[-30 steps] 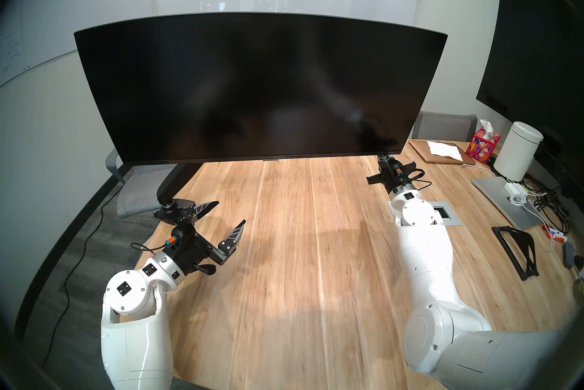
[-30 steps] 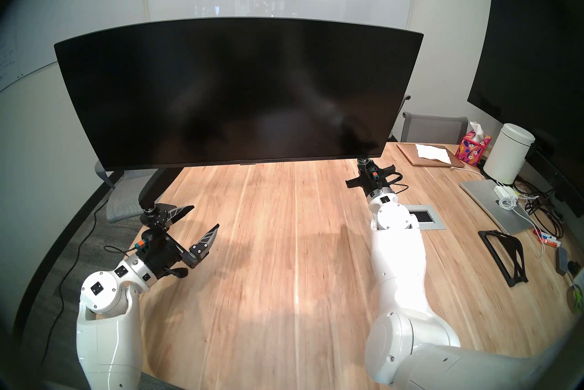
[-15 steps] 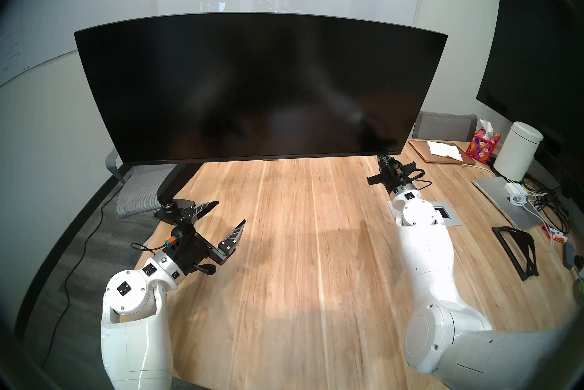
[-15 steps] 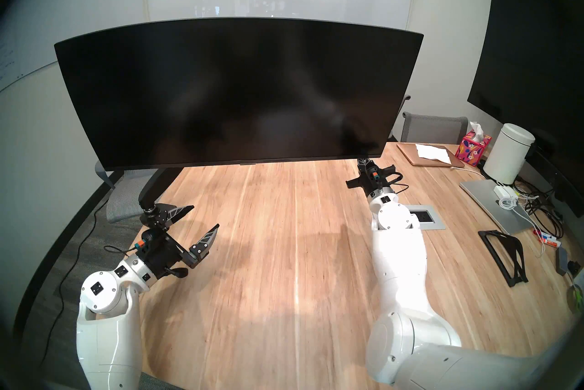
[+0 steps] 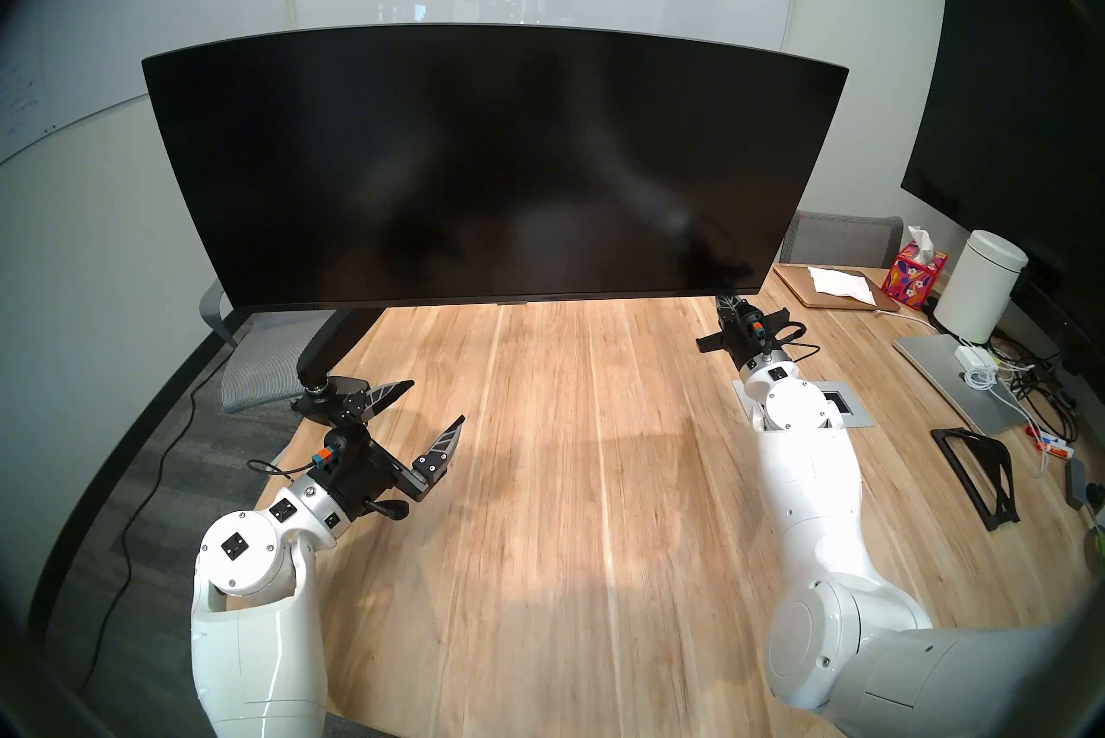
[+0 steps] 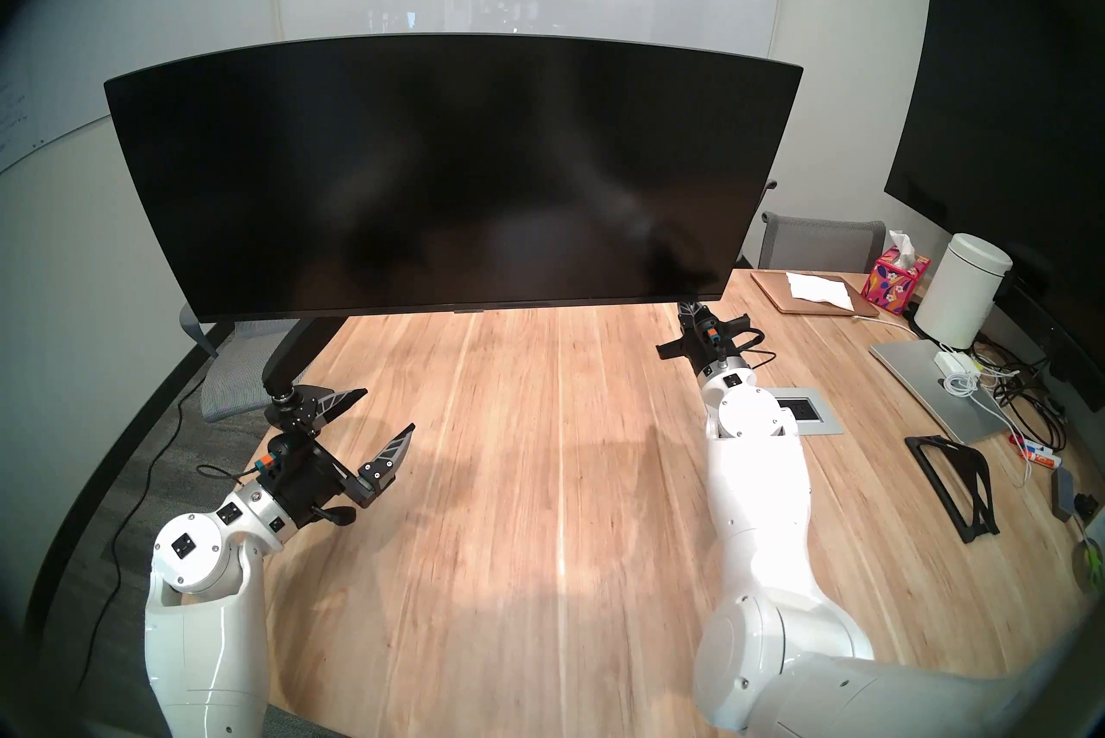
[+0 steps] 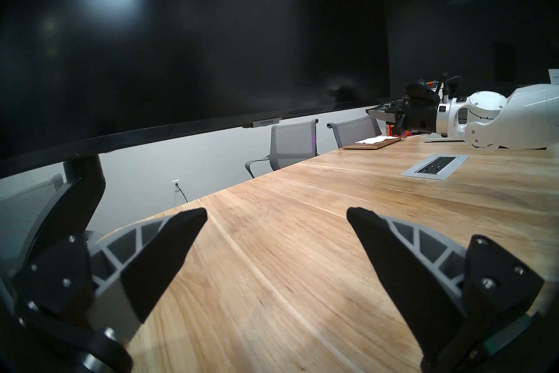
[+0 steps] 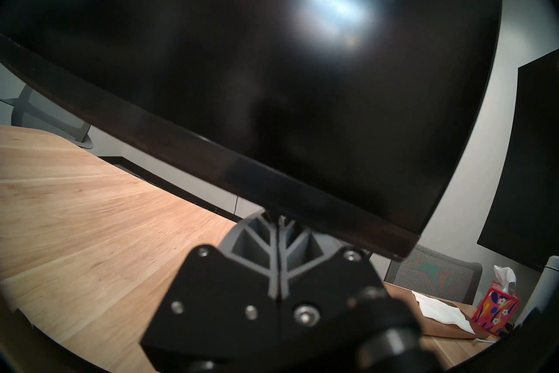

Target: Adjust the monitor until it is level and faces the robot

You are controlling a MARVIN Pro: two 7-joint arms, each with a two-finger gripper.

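One wide, heavy monitor [image 5: 490, 162] on a stiff mount: we'd push its 5 o'clock bottom bezel with our closed, empty right claw [image 8: 279, 222], left claw [image 5: 427, 408] gaping empty.

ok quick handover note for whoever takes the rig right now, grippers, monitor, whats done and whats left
Left gripper: open, empty, hovering over the table near the mount base.
Right gripper: shut, fingertips pressed together at the underside of the monitor, near its right lower corner; contact looks likely but is not certain.
Monitor: on its arm mount, screen toward the robot, looking roughly level through the fisheye.
Done: right gripper in place.
Left: check level and facing, nudge if needed, withdraw.
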